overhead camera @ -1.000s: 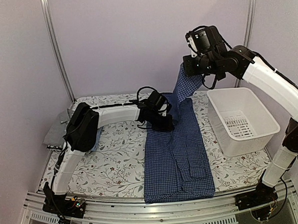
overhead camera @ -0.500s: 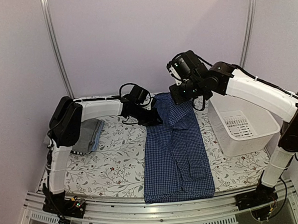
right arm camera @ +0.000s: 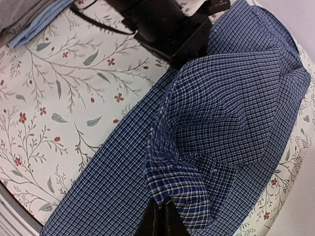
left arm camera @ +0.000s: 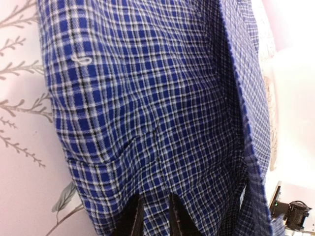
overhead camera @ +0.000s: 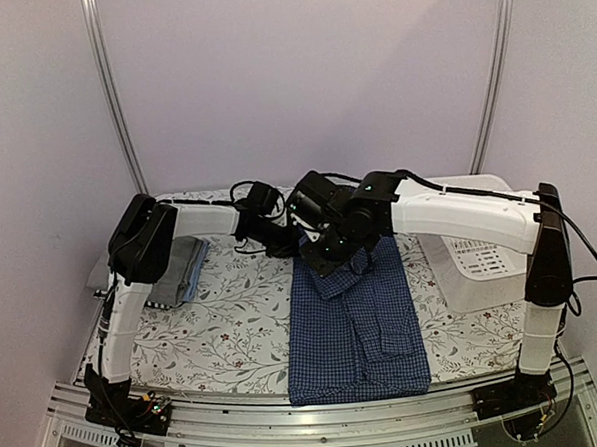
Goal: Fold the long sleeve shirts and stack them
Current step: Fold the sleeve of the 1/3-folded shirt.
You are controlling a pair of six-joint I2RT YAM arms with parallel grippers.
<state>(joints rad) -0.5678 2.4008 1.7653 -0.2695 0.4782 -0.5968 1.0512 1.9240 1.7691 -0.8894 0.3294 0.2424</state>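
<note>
- My right end effector [right arm camera: 158,216] is clamped tight on a doubled-over part of the blue check shirt [overhead camera: 356,331], above the cloth at its far end.
- My left end effector [left arm camera: 153,212] sits at the shirt's far left edge. Its fingers [left arm camera: 134,219] are a narrow gap apart with checked cloth showing between them; I cannot tell whether they grip it.
- The shirt lies lengthwise down the middle of the flowered surface [overhead camera: 224,328], its hem at the near edge and its far part bunched up.
- A pile of grey and light blue shirts [overhead camera: 179,268] rests at the far left, well apart from it.
- A white basket [overhead camera: 482,292] stands on the right, close beside the shirt.
</note>
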